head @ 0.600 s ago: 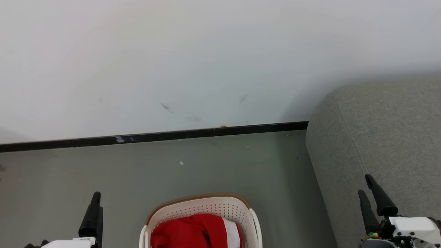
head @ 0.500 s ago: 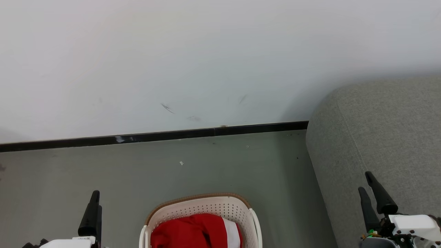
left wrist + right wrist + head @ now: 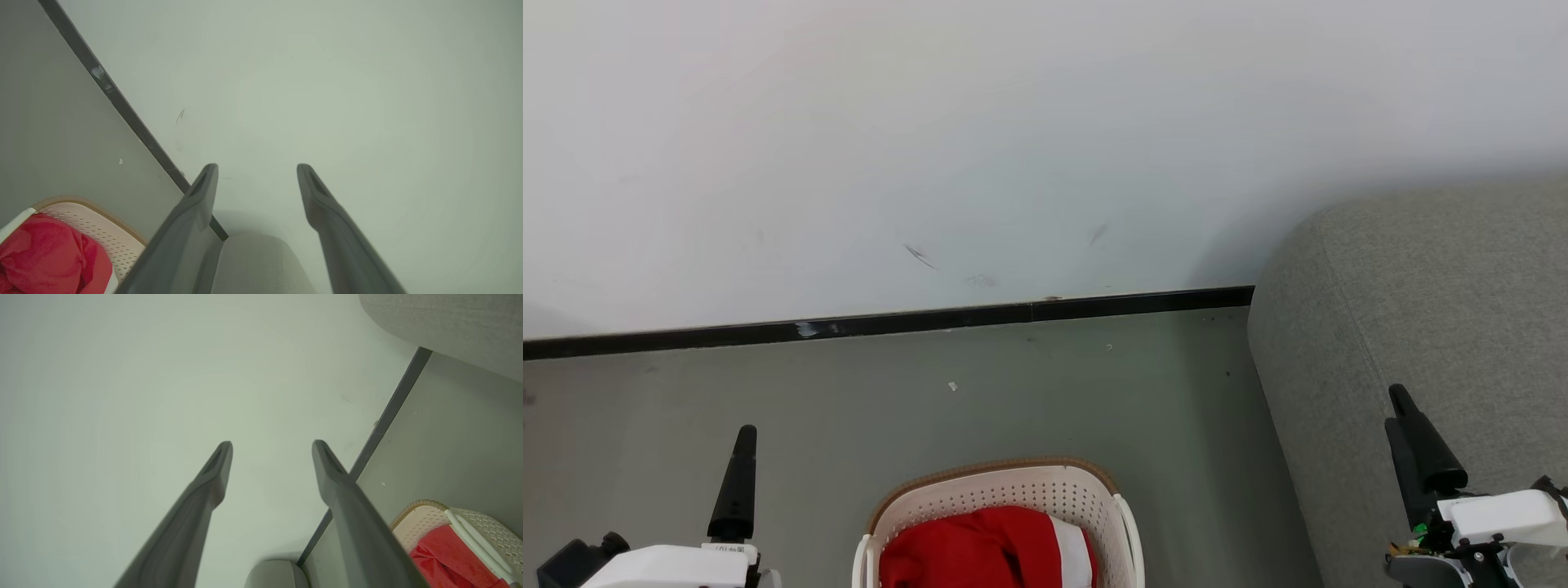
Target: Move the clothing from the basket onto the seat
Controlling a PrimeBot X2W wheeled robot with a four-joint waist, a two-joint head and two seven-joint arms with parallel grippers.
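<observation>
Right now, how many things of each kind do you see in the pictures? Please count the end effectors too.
Basket: 1
Clothing: 1 red heap with a white panel; single garments cannot be counted
Seat: 1
End effectors: 2, the left end effector and the right end effector, both open
Total: 5

In the head view the basket (image 3: 1013, 488) stands on the floor (image 3: 768, 392) at 6 o'clock, with the clothing (image 3: 980, 547) inside it. The seat (image 3: 1421, 310) lies at 3 to 4 o'clock, apart from the basket. The wall (image 3: 1013, 122) rises behind both at 12. The left gripper (image 3: 743, 441) sits at 8 o'clock and the right gripper (image 3: 1395, 406) at 4, in front of the seat.
</observation>
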